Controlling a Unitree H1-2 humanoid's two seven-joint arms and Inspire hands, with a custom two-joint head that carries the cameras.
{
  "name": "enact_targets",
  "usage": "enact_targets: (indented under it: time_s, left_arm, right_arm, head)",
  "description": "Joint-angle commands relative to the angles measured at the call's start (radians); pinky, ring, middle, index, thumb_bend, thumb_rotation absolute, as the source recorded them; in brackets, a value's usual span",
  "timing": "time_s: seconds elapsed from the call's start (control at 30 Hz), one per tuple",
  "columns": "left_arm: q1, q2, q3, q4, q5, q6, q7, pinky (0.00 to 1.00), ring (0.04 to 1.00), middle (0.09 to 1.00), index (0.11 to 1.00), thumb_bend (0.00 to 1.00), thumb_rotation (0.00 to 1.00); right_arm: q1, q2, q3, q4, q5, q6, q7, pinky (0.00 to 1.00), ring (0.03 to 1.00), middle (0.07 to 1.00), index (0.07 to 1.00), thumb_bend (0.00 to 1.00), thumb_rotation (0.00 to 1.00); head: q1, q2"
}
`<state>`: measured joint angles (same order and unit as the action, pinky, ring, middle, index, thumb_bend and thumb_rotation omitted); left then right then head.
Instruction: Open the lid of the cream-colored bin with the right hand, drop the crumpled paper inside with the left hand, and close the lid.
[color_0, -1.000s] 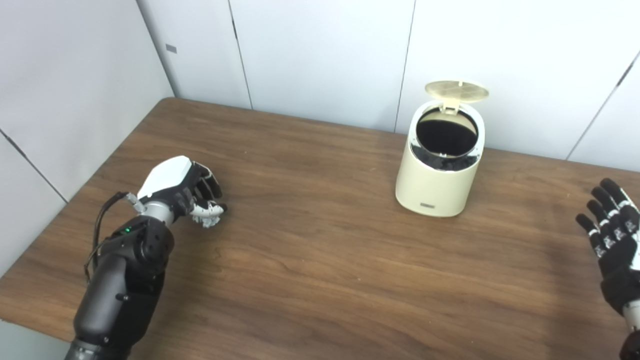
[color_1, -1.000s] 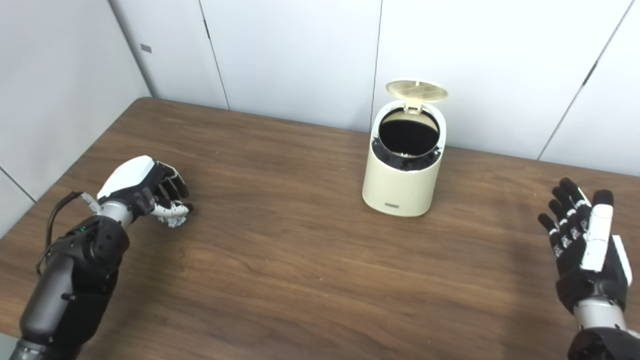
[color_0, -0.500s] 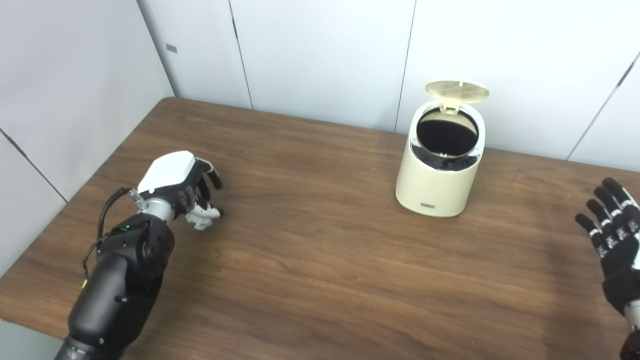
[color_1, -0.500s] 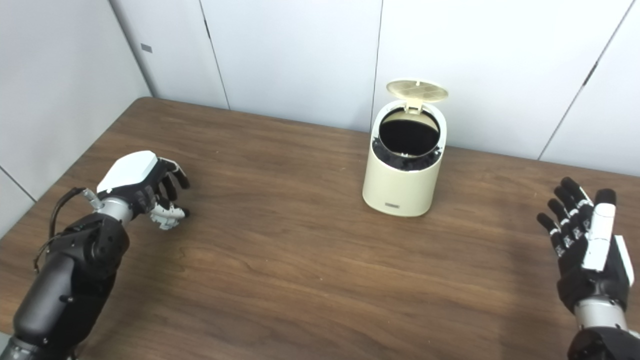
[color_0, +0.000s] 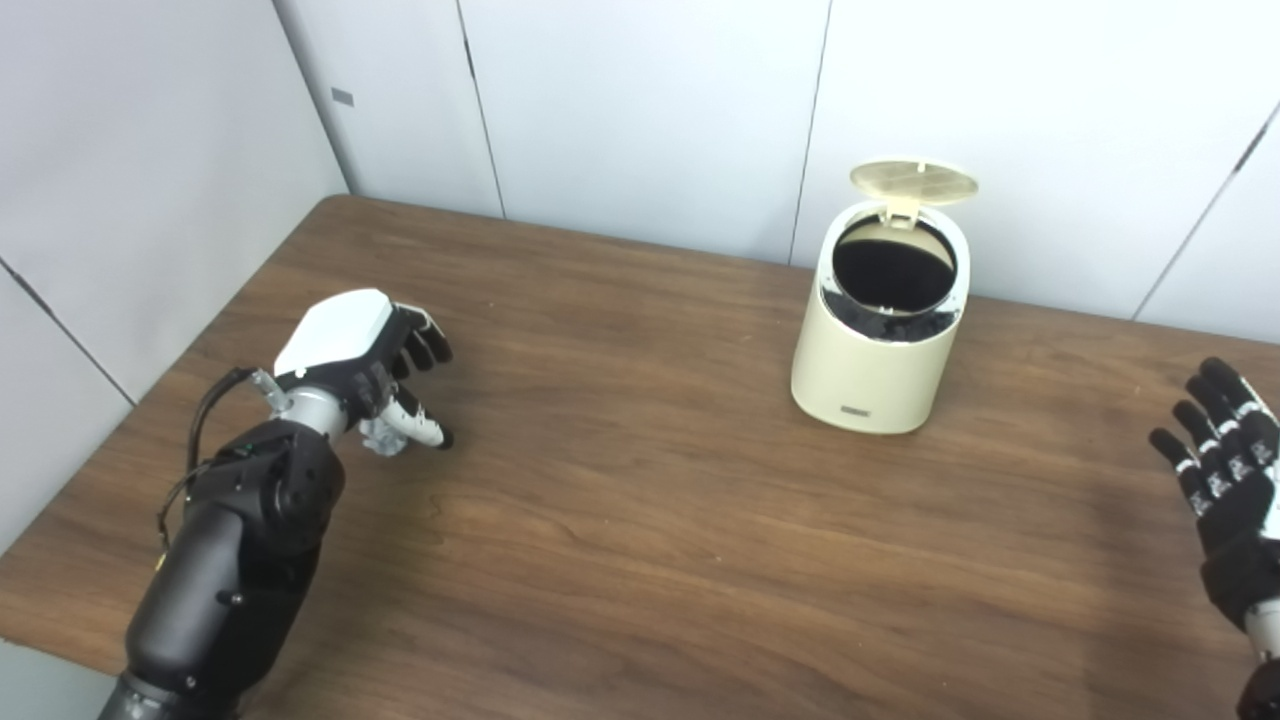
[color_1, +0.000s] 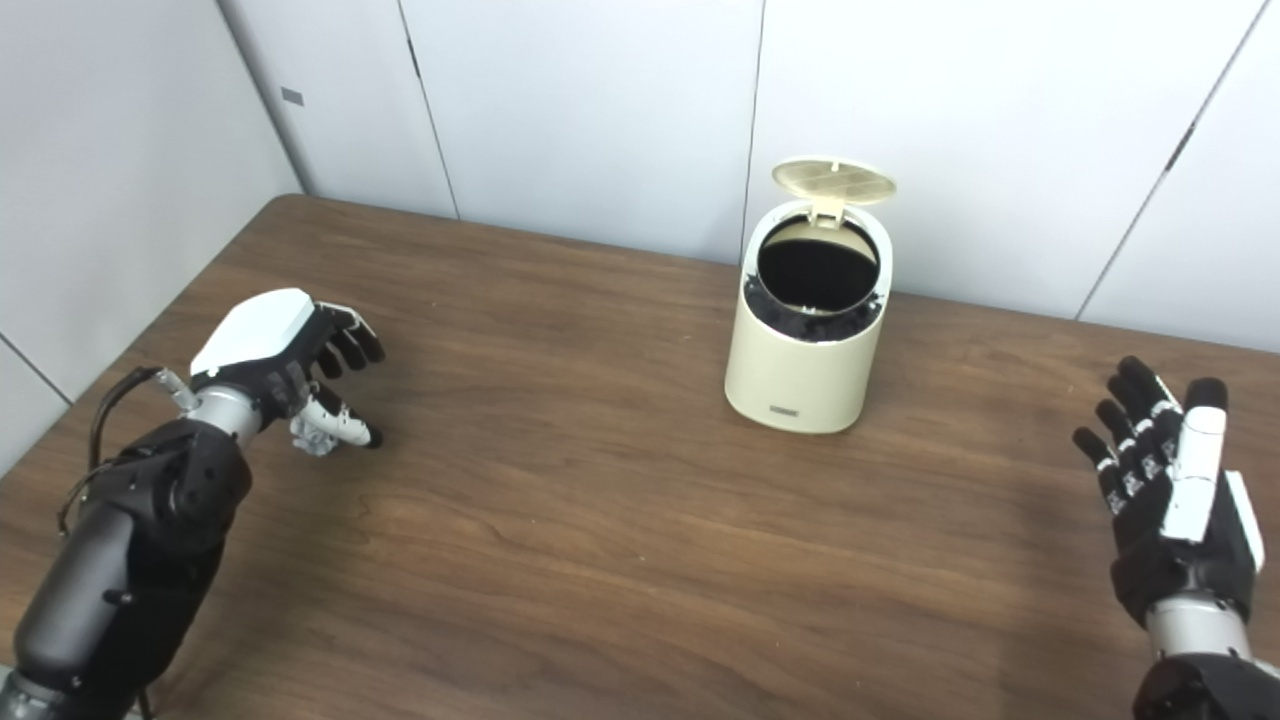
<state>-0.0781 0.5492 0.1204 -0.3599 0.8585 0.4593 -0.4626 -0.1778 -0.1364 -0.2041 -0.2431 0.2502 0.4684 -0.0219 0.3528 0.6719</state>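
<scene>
Two hands flank a cream-colored bin (color_0: 880, 345) that stands toward two o'clock on the wooden table (color_0: 620, 520), close to the white wall panels (color_0: 640, 110). Its round lid (color_0: 914, 181) is tipped up on a rear hinge at twelve o'clock, leaving the dark mouth exposed. The bin looks like light, stiff, smooth plastic that could slide or tip if pushed hard from the side; the lid appears thin and best pressed down gently from its raised front edge. Crumpled paper can be made out by the left hand, and whether any more lies inside the dark bin cannot be told. At nine o'clock, well apart from the bin, the left hand (color_0: 365, 365) hovers over the table with fingers loosely spread and the crumpled paper at its thumb. At four o'clock, also well clear, the right hand (color_1: 1170, 480) is held thumb-up, fingers splayed and empty. Putting the paper in the bin and closing the lid appear to be the remaining steps.
</scene>
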Motion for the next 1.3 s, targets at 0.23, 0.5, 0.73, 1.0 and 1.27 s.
enact_targets:
  time_s: [0.23,0.5,0.73,1.0,1.27]
  left_arm:
    - [-0.036,0.049,0.004,-0.071,0.102,0.010,-0.089,0.51,0.644,0.655,0.634,0.99,0.03]
    - [-0.030,0.073,0.000,-0.071,0.108,0.007,-0.141,0.52,0.652,0.660,0.633,1.00,0.04]
    - [-0.038,0.053,0.033,-0.076,0.171,0.010,-0.269,0.61,0.746,0.750,0.650,0.97,0.04]
    - [-0.029,0.035,0.066,-0.082,0.190,0.010,-0.322,0.60,0.738,0.750,0.668,0.96,0.03]
    - [-0.017,0.036,0.073,-0.051,0.200,0.009,-0.310,0.63,0.764,0.775,0.670,0.95,0.04]
  right_arm:
    - [-0.033,-0.006,-0.007,-0.011,0.009,-0.017,0.004,0.93,0.959,0.938,0.896,0.63,1.00]
    - [-0.032,-0.008,-0.014,-0.007,0.010,-0.024,0.006,0.93,0.959,0.942,0.896,0.62,1.00]
    - [-0.033,-0.015,-0.012,0.003,0.004,-0.032,0.010,0.92,0.956,0.943,0.896,0.66,1.00]
    - [-0.031,-0.017,-0.019,-0.005,0.014,-0.023,0.011,0.89,0.942,0.928,0.883,0.65,1.00]
    - [-0.031,-0.024,-0.019,-0.005,0.015,-0.018,0.016,0.90,0.947,0.933,0.887,0.64,1.00]
  head:
    - [0.001,0.001]
    - [0.009,0.006]
    - [0.010,0.007]
    - [0.016,0.013]
    - [0.023,0.018]
